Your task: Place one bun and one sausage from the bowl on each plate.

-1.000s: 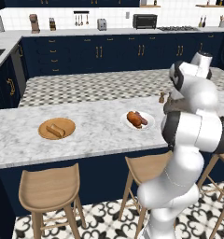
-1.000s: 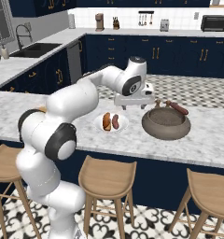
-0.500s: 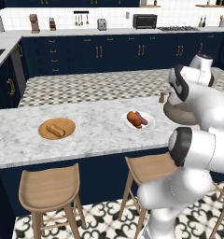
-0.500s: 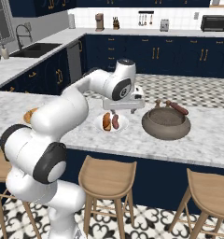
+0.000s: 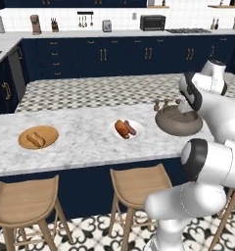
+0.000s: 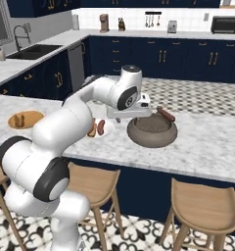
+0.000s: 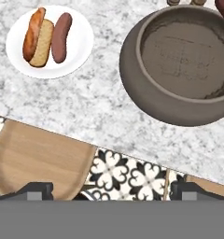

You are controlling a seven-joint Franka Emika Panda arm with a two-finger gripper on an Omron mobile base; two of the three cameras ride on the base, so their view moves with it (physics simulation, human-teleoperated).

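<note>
Marble surface (image 5: 85, 142): arm swung further vs prior; tool (image 6: 131, 112) near front edge, between white plate and bowl (image 7: 184, 65); tips spread, empty.

Bun (image 7: 37, 38), sausage (image 7: 60, 31) on white plate (image 7: 79, 49), beside bowl (image 7: 146, 91)

Marble counter (image 5: 85, 137): a broad bare stretch separates the wooden plate (image 5: 38, 138) from the white plate (image 5: 127, 129), and a narrower bare strip separates the white plate (image 7: 49, 41) from the bowl (image 7: 179, 65). The bowl's interior is open from above. A sausage (image 6: 166, 113) lies at its far rim, and small shakers (image 5: 161, 104) stand just behind it. Stools (image 5: 138, 181) sit below the counter's near edge.
</note>
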